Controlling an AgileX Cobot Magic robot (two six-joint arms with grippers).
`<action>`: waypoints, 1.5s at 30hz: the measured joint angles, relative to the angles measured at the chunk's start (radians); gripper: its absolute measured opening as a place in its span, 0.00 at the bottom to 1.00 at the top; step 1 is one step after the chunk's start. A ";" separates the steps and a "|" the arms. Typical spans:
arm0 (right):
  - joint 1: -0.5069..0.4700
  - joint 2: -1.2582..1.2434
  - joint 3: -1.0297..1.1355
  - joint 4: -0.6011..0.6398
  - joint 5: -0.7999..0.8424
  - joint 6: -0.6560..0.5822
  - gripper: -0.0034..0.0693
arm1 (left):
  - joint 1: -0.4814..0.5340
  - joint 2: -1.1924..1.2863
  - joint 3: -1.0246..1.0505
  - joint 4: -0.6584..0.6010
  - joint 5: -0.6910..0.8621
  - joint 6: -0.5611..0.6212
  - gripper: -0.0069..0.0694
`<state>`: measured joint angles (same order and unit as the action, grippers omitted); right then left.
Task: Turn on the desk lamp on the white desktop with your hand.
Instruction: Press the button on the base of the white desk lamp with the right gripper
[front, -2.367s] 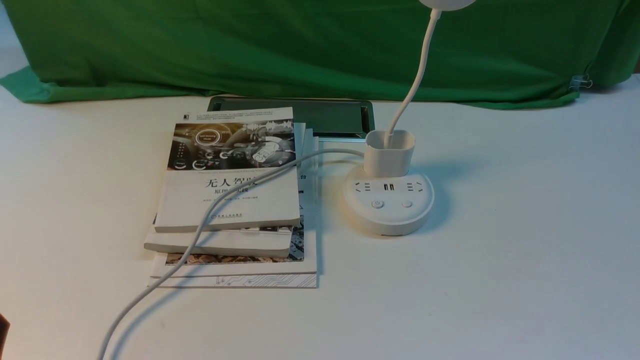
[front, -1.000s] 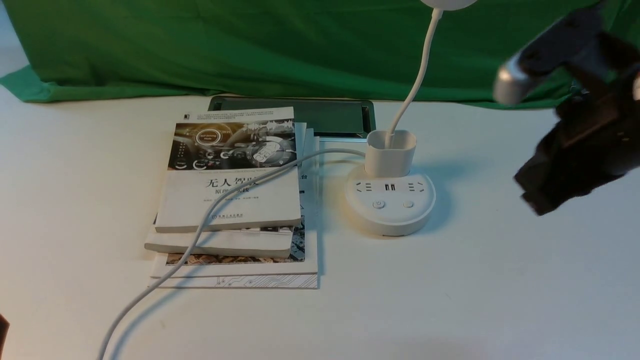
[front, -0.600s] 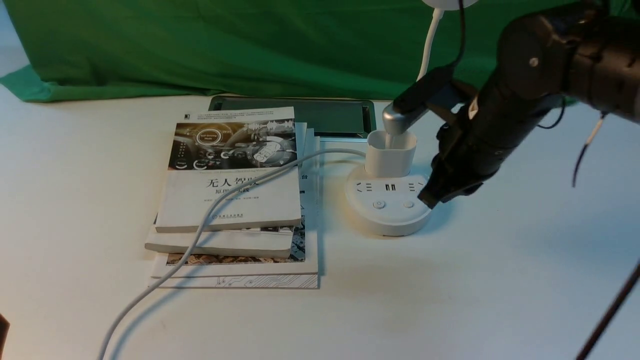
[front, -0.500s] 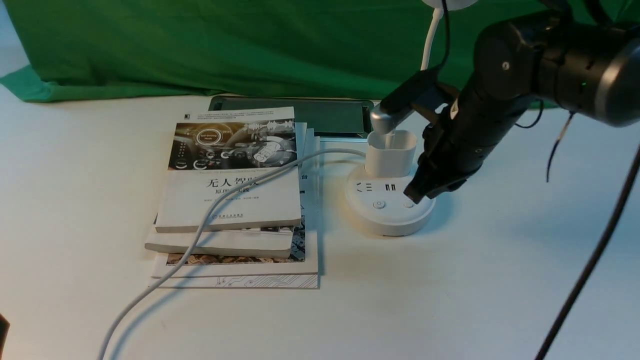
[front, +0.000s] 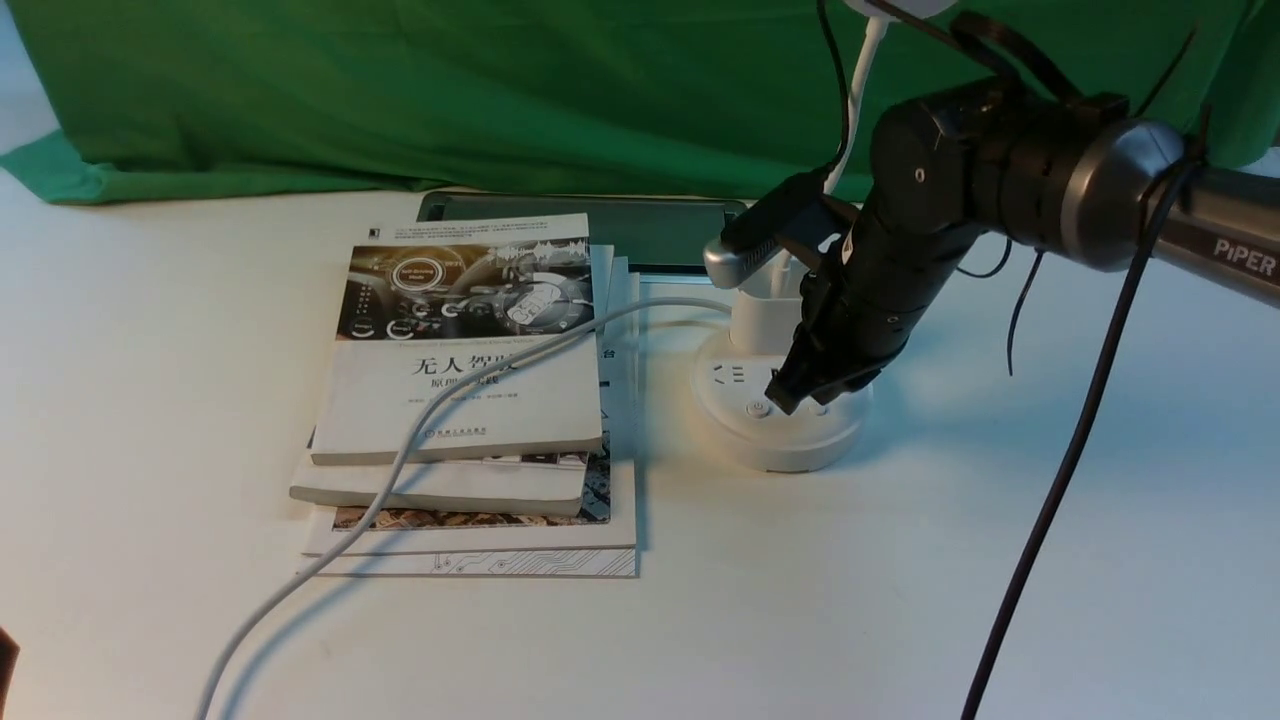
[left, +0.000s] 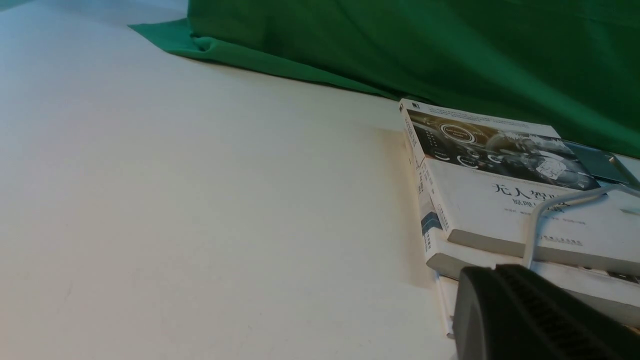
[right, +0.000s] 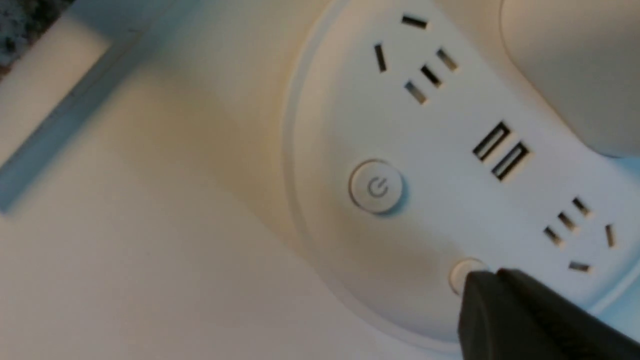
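The white desk lamp (front: 770, 432) stands on the white desktop (front: 800, 600), right of the books. Its cup holder (front: 757, 312) and gooseneck (front: 852, 90) rise behind the round base; the head (front: 893, 5) is cut off by the frame's top edge. My right gripper (front: 787, 400) is shut and empty, tip down on the base. In the right wrist view its tip (right: 495, 281) sits at the smaller plain button (right: 461, 274), half covering it; the power button (right: 376, 186) is uncovered beside it. My left gripper (left: 492, 275) is shut, held well above the desktop.
A stack of books (front: 465, 400) lies left of the lamp, with the white cable (front: 400, 465) running over it toward the front edge. A dark flat panel (front: 640, 232) lies behind, before the green cloth (front: 500, 90). A black cable (front: 1060, 480) hangs from my right arm.
My right arm came in from the right, dropped toward the lamp, and its shut tip slid left across the base from the right rim to the buttons. The lamp and books stayed put.
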<state>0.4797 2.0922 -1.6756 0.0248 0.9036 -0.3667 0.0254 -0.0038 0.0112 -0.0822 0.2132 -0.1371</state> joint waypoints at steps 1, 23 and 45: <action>0.000 0.003 0.000 -0.001 -0.001 0.000 0.09 | 0.000 0.000 0.000 0.000 0.000 0.000 0.12; 0.000 0.064 -0.016 -0.025 0.014 0.003 0.09 | 0.000 0.000 0.000 0.000 0.000 0.001 0.12; 0.000 0.045 -0.011 -0.032 0.004 0.034 0.09 | 0.000 0.000 0.000 0.000 0.000 0.001 0.12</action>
<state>0.4797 2.1368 -1.6864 -0.0073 0.9080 -0.3324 0.0254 -0.0038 0.0112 -0.0822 0.2132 -0.1364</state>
